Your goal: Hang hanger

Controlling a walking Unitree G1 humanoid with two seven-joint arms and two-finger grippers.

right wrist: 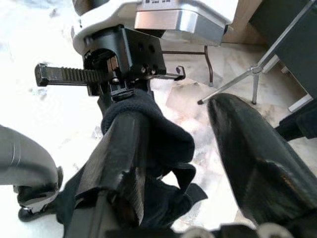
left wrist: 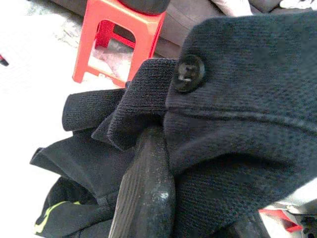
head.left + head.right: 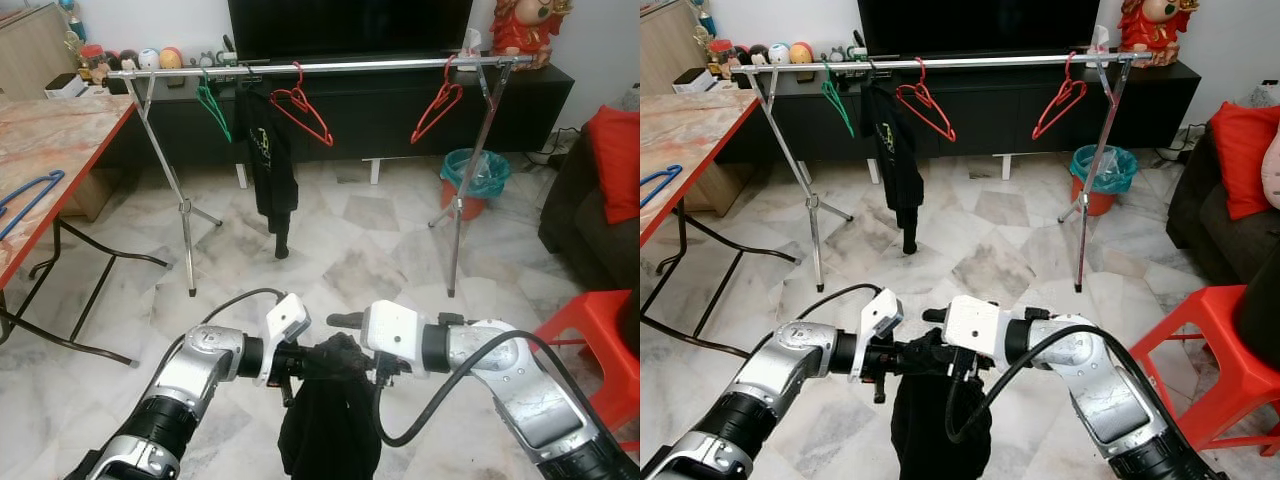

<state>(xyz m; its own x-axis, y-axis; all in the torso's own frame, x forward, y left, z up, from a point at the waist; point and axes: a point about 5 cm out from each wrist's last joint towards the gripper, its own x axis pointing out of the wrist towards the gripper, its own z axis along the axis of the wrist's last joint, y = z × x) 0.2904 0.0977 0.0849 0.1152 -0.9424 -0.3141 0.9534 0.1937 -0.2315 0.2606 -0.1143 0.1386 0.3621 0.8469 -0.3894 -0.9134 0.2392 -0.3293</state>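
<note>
Left wrist view is dominated by a black knitted garment (image 2: 237, 129), coarse in weave, with a round black button (image 2: 188, 73) sewn at its collar and a yellow-green print at a lower fold; one ribbed black finger (image 2: 146, 193) is pressed into the cloth. From the head cameras, the garment is seen held low between the left gripper (image 3: 300, 362) and the right gripper (image 3: 352, 352), its bulk hanging limp toward the marble-patterned floor (image 3: 370, 250). The left gripper's fingers are clamped on the fabric, while the right gripper's two glossy fingers stand apart, one wrapped by cloth. Whether a hanger is inside the garment cannot be told. Farther off, a thin metal clothes rail (image 3: 330, 67) on splayed legs carries a green hanger (image 3: 213, 108), two red hangers (image 3: 303, 110) (image 3: 437, 110) and another dark garment (image 3: 268, 165). A teal-lined bin (image 3: 474, 178) stands near the rail's right leg; its contents cannot be made out. A blue hanger (image 3: 28, 198) lies on the marbled table (image 3: 50, 140), and a red plastic stool (image 3: 590, 345) stands at the right.
</note>
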